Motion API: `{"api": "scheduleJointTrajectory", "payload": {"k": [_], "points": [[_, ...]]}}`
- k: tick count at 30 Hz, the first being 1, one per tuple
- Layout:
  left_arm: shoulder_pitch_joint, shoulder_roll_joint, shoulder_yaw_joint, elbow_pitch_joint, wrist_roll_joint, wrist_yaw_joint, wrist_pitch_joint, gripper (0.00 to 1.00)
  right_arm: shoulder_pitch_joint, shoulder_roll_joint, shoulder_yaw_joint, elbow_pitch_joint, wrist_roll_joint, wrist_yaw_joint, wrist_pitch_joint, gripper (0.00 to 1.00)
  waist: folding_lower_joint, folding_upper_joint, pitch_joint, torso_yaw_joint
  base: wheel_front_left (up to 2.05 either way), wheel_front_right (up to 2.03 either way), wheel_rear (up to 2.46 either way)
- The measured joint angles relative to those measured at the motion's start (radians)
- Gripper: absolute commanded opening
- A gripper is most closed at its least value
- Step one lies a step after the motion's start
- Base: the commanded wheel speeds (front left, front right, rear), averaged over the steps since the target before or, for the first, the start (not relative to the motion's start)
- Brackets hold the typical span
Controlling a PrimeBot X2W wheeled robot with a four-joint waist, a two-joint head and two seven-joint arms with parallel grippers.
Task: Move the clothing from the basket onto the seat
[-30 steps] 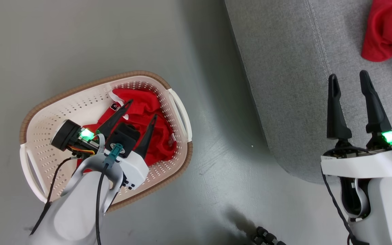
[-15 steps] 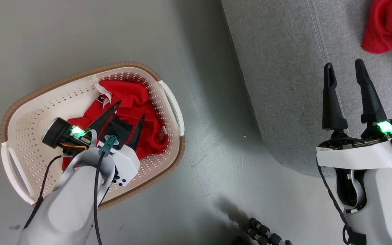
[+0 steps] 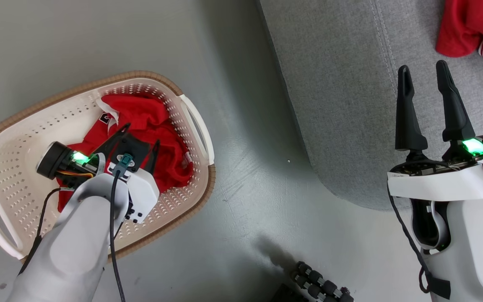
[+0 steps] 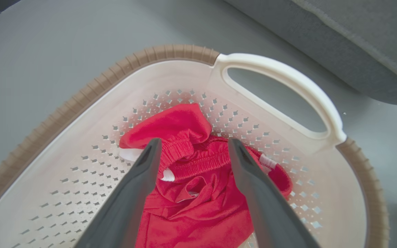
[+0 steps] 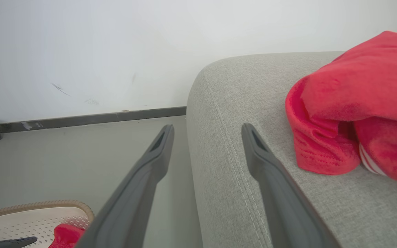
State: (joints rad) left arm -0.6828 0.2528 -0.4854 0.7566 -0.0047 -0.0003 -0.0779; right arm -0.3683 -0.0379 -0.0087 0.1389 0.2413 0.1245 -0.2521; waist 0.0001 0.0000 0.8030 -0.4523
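Open floor (image 3: 250, 176) lies between basket (image 3: 19, 167) and seat (image 3: 333, 105).

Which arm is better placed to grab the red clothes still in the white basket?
Left. Its open left gripper sits inside the cream perforated plastic basket, fingers spread over the crumpled bright red garments. The open right gripper hangs over the grey woven-fabric seat, away from the basket.

Soft, even light; faint shadows on floor (image 3: 241, 126); sharp focus, wrist-view edge distortion.

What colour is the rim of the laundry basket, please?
The basket's rim is a ribbed brown; the left wrist view shows it best.
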Motion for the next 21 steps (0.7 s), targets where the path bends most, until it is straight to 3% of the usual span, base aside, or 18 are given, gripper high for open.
{"api": "scheduleJointTrajectory", "payload": {"k": [21], "points": [[-0.061, 0.014, 0.074, 0.103, -0.043, 0.046, 0.052, 1.00, -0.002, 0.000, 0.021, -0.014, 0.009, 0.000, 0.000, 1.00, 0.0000, 0.0000, 0.059, -0.035, 0.00, 0.00, 0.00]]}}
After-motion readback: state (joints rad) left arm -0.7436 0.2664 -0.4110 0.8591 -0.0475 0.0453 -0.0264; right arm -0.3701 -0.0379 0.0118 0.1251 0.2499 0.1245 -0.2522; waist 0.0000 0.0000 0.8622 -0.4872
